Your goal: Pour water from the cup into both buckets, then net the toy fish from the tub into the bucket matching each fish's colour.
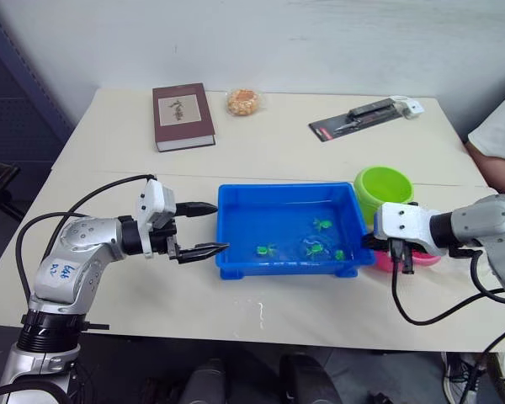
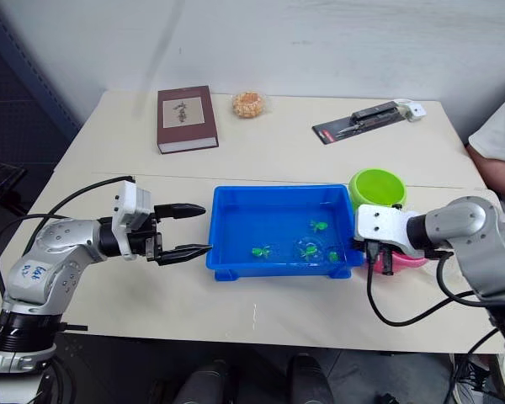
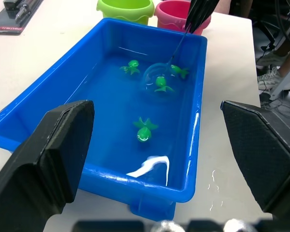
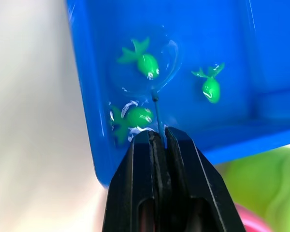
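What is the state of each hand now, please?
Left hand: open, holding nothing, beside the tub.
Right hand: shut on the net handle, over the tub.

A bright blue tub (image 1: 236,220) is seen on a cream tabletop (image 1: 278,151). Green toy fish (image 3: 144,130) are shown in its water. A lime green bucket (image 1: 384,187) and a hot pink bucket (image 3: 179,13) are seen at its 3 o'clock side. A maroon book (image 1: 183,116) with a pale cover panel is shown at 11 o'clock. Black fingers (image 1: 200,249) are carried on a silver arm.
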`<state>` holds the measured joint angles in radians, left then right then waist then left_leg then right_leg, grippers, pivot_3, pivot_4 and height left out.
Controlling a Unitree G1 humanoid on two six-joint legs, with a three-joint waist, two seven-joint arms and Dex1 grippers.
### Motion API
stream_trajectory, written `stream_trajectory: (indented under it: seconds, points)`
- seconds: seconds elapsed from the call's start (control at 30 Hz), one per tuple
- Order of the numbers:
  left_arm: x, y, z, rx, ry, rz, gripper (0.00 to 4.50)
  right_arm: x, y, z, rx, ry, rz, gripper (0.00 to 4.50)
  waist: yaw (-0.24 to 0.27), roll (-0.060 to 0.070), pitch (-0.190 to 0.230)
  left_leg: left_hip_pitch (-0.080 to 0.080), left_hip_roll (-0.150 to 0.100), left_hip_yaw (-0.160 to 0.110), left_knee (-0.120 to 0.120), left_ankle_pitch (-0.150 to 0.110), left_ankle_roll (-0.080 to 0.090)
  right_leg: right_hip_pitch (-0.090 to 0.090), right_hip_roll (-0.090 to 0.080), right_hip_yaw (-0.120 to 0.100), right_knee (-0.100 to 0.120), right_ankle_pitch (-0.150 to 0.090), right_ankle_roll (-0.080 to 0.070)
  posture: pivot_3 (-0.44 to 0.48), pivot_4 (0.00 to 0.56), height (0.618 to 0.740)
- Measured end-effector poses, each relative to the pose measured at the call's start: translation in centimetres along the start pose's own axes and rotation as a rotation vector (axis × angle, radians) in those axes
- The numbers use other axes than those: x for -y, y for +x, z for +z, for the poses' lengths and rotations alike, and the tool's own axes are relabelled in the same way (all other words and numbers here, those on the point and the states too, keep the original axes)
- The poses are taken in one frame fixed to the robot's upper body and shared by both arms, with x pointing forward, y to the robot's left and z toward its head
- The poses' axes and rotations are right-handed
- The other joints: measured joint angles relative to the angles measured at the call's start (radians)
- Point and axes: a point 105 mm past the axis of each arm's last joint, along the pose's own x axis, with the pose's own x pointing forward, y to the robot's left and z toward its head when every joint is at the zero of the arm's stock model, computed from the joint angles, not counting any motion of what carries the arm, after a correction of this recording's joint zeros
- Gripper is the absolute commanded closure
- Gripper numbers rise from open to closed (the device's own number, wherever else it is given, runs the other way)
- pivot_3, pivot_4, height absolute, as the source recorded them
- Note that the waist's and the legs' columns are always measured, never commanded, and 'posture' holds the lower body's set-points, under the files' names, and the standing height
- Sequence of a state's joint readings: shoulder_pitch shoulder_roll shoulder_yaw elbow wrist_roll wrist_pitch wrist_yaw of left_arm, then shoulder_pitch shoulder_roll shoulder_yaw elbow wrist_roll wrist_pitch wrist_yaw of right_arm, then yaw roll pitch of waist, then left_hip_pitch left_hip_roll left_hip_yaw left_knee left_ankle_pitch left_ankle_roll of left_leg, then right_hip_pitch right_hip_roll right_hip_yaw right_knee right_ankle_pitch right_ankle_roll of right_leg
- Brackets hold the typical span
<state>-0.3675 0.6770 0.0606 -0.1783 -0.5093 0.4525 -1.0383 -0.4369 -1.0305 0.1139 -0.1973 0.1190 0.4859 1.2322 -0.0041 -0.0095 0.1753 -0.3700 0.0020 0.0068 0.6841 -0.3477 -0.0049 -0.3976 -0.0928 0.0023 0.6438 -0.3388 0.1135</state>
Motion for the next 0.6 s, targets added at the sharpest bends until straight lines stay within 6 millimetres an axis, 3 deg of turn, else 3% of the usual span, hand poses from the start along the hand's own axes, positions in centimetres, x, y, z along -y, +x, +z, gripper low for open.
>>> stream_trajectory:
  seconds: [0.37,0.6]
  points:
    - [-0.2,-0.2,0.1,0.0,-0.001,0.016,0.01,0.0,-2.4,2.2,0.182,0.493,0.008,4.5,0.003,0.0,0.0,-0.001,0.0,-0.001,0.0,0.0,0.0,0.0,-0.001,-0.001,0.0,0.0,0.0,0.0,0.15,0.738]
    - [-0.5,-0.6,0.6,0.028,-0.027,0.037,0.01,0.5,-7.0,1.9,0.357,0.76,-0.149,4.5,0.005,0.0,0.0,-0.002,-0.002,-0.002,-0.001,0.0,0.001,0.0,-0.002,-0.001,0.0,0.0,0.0,0.0,0.15,0.738]
